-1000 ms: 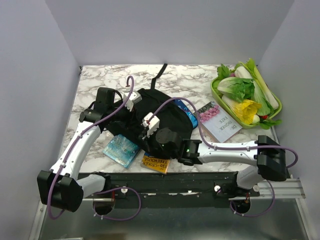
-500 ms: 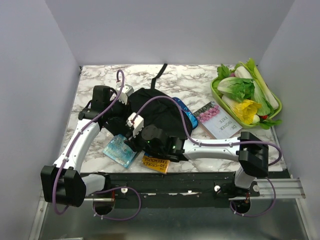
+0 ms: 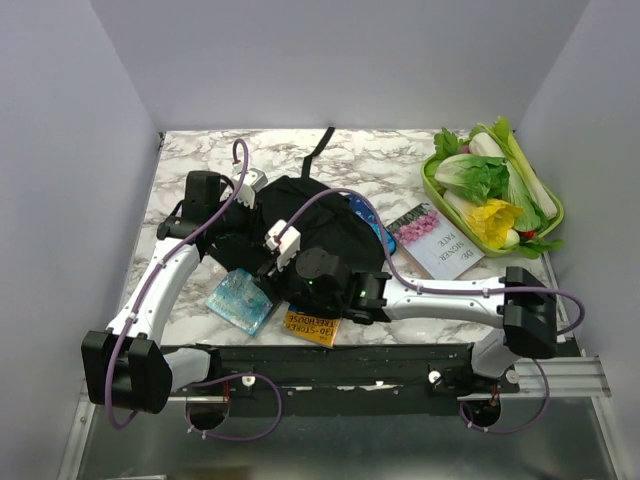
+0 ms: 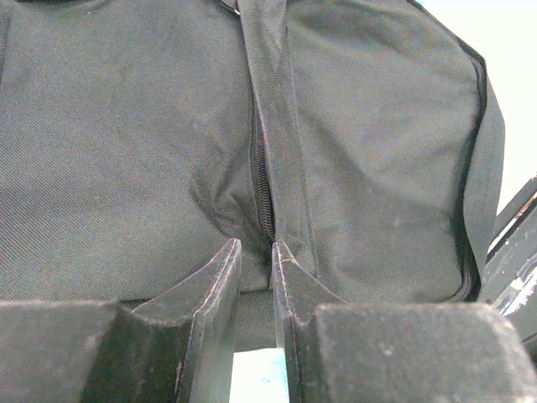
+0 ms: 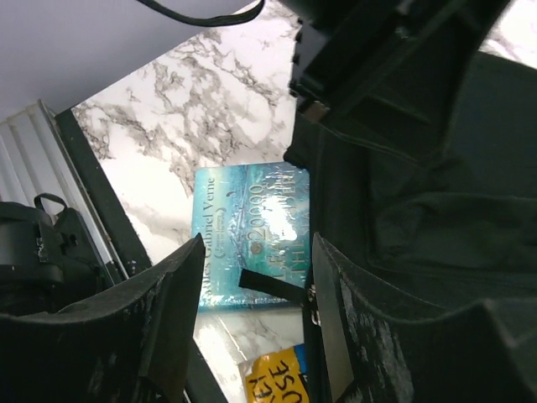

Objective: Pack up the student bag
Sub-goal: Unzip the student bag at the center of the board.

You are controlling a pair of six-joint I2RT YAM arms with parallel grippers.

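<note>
The student bag (image 3: pixel 330 225) fills the middle of the desk (image 3: pixel 390 152). The blue book (image 3: pixel 240 300) and yellow book (image 3: pixel 312 328) crowd its near side, the vegetable tray (image 3: pixel 430 183) blocks the right; the far strip is free.

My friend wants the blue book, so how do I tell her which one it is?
Find the black student bag on the marble table. Just off its near-left corner lies the blue-green book, shimmery like water. Its neighbours differ: the yellow-orange book beside it, and the white book with pink flowers past the bag's right side.
</note>
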